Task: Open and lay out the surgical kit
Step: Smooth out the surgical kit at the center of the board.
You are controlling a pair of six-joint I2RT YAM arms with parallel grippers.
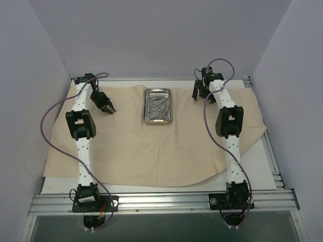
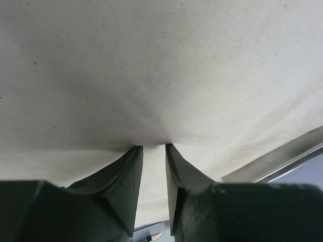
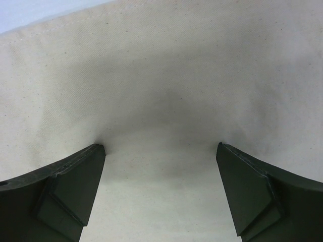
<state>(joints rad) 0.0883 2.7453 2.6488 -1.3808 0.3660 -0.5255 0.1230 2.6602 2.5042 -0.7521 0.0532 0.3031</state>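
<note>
The beige cloth wrap (image 1: 151, 151) lies spread out as a large sheet over the table. The small steel tray (image 1: 146, 108) stands on it at the back centre, with several ring-handled instruments (image 1: 159, 107) piled inside. My left gripper (image 1: 106, 107) is left of the tray. In the left wrist view (image 2: 153, 146) its jaws stand a narrow gap apart with the tips at the cloth (image 2: 161, 60) and nothing between them. My right gripper (image 1: 198, 94) is right of the tray. In the right wrist view (image 3: 160, 146) it is wide open, with its tips on the cloth (image 3: 161, 75).
Aluminium rails run along the table's front (image 1: 161, 201) and right side (image 1: 275, 156), and one shows in the left wrist view (image 2: 282, 161). Purple-grey walls close in on the left, back and right. Bare white tabletop (image 1: 262, 166) shows at the front right.
</note>
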